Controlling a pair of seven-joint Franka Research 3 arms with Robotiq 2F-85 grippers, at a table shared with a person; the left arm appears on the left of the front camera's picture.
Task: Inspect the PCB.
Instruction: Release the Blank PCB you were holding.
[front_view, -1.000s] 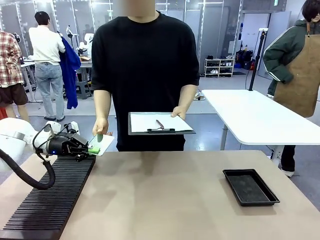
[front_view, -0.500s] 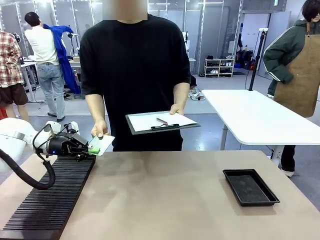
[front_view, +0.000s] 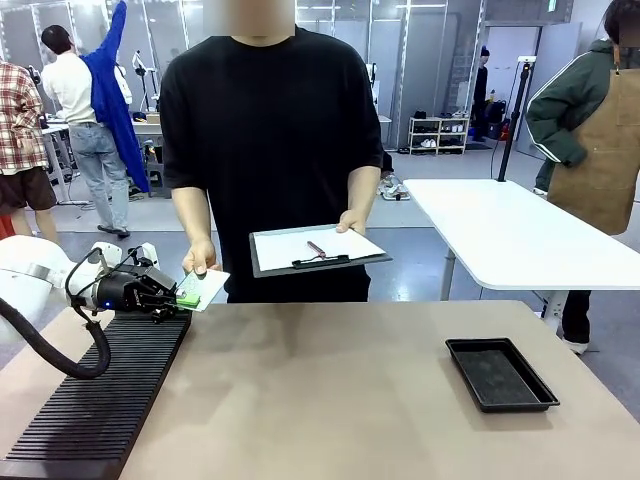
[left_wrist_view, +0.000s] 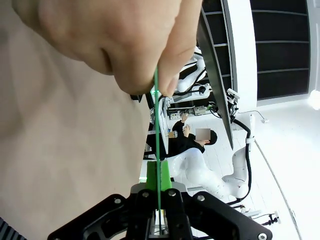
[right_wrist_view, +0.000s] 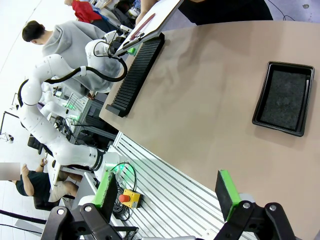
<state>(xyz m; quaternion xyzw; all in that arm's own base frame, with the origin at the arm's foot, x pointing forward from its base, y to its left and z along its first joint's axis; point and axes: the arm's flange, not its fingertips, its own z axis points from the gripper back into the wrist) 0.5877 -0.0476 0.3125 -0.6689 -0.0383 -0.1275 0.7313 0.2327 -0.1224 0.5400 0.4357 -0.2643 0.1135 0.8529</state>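
The PCB (front_view: 203, 288), a thin green board with a pale face, sticks out of my left gripper (front_view: 176, 298), which is shut on its near edge above the far left of the table. The person's hand (front_view: 199, 259) pinches the board's far edge. In the left wrist view the PCB (left_wrist_view: 158, 145) shows edge-on as a thin green line running from my left gripper (left_wrist_view: 159, 196) up into the person's fingers (left_wrist_view: 125, 45). My right gripper (right_wrist_view: 167, 195) hangs open high over the table's near side, holding nothing.
The person's other hand holds a grey clipboard (front_view: 316, 249) with white paper. A black slotted rack (front_view: 100, 400) lies along the table's left side under my left arm. At the right sits a black shallow tray (front_view: 500, 373), seen also as the tray (right_wrist_view: 285, 97).
The person has stepped slightly to the left and closed the fingers on the PCB's far edge. The clipboard shifted a little. Both grippers have stayed still.
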